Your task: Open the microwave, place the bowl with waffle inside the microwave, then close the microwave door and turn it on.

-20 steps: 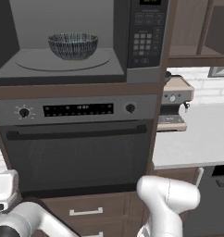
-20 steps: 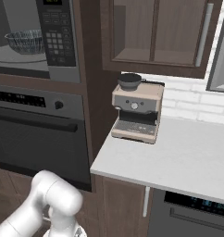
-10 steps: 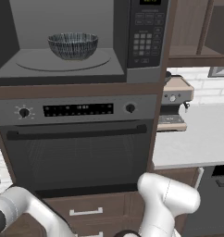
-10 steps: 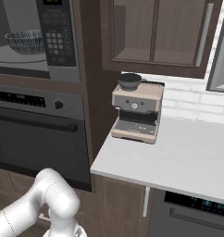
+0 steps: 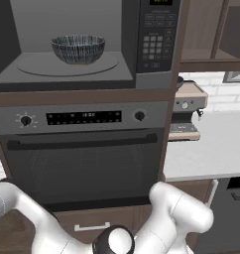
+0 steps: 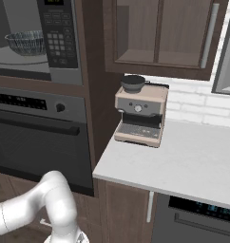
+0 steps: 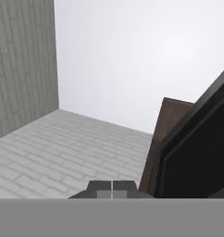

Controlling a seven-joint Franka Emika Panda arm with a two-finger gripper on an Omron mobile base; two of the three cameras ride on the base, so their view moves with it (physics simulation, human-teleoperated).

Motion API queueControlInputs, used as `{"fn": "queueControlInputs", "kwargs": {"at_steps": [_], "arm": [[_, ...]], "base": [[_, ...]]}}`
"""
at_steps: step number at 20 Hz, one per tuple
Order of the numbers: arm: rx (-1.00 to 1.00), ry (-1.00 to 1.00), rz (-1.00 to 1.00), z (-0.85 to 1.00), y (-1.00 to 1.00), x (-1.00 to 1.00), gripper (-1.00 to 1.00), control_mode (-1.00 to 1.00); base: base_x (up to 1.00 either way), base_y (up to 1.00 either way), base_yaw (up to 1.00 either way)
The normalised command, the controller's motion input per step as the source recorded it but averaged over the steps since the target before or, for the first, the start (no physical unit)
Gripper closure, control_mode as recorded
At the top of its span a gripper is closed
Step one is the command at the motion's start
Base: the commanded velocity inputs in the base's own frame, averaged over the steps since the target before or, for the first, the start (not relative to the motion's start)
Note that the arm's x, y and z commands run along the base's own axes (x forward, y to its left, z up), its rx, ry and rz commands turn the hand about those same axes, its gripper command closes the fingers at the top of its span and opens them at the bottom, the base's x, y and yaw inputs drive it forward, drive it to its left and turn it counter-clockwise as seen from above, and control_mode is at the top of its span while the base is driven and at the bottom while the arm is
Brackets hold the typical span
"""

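Bowl (image 5: 78, 48) sits in the open microwave (image 5: 87, 44); arm has swung low-left over the last second. Pincer (image 7: 112, 186) tips pressed together, empty, dark door (image 7: 197, 157) edge just right of it. Door-closing looks next.

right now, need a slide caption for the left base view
Striped bowl sits on the turntable inside the open microwave, above the oven, with the white arm folded low in front.

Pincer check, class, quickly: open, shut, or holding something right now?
Pincer: shut, its two tips pressed together in the hand view, with nothing between them.
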Motion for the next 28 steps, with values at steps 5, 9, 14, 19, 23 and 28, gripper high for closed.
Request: {"fn": "queueControlInputs", "kwargs": {"at_steps": [5, 9, 14, 19, 23, 28], "arm": [[0.28, 0.00, 0.15, 0.37, -0.08, 0.01, 1.00, -1.00], [0.42, -0.02, 0.35, 0.30, -0.65, 0.00, 1.00, -1.00], [0.47, -0.12, 0.23, 0.63, -0.95, 0.00, 1.00, -1.00], [0.38, -0.11, 0.09, 0.97, -0.80, 0.00, 1.00, -1.00], [0.39, -0.12, 0.02, 0.96, -0.93, 0.00, 1.00, -1.00], [0.48, -0.05, 0.00, 0.90, -1.00, 0.00, 1.00, -1.00]], "base": [[0.00, 0.00, 0.00], [0.00, 0.00, 0.00], [0.00, 0.00, 0.00], [0.00, 0.00, 0.00], [0.00, 0.00, 0.00], [0.00, 0.00, 0.00]]}}
